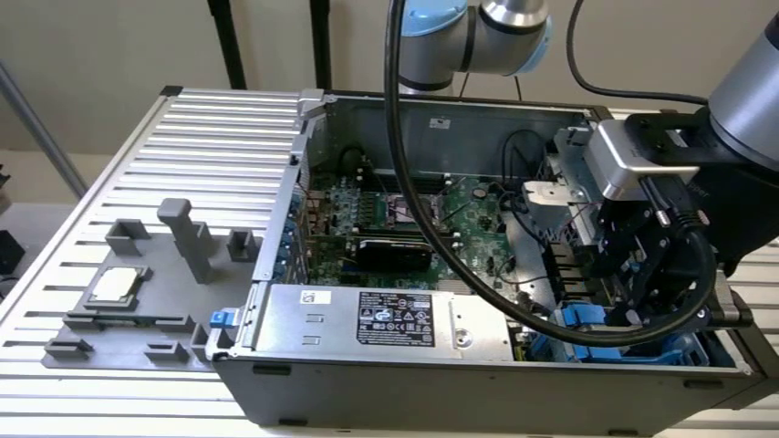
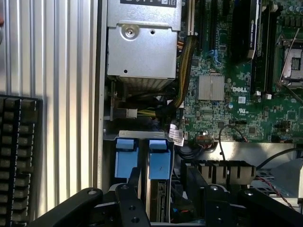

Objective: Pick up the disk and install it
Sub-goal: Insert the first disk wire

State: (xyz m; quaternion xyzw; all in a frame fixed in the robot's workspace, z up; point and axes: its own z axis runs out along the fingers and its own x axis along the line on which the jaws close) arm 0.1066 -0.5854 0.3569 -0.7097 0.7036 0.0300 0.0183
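The disk (image 2: pixel 159 189) stands on edge in the drive bay at the front corner of the open computer case (image 1: pixel 487 383), at the exterior view's right. Its blue plastic rail end (image 2: pixel 159 163) and grey metal side show in the wrist view. My gripper (image 2: pixel 162 174) is lowered over the bay (image 1: pixel 633 315), with one black finger (image 2: pixel 135 182) on each side of the disk. The jaws stand a little wider than the disk, so the gripper is open.
A second blue-tabbed carrier (image 2: pixel 126 158) sits beside the disk. The large silver box with a black label (image 1: pixel 389 319) lies along the case front. Behind it is the green motherboard (image 1: pixel 414 219). A thick black cable (image 1: pixel 487 287) loops over the case. A grey fixture holding a small silver chip (image 1: pixel 116 285) sits on the slatted table.
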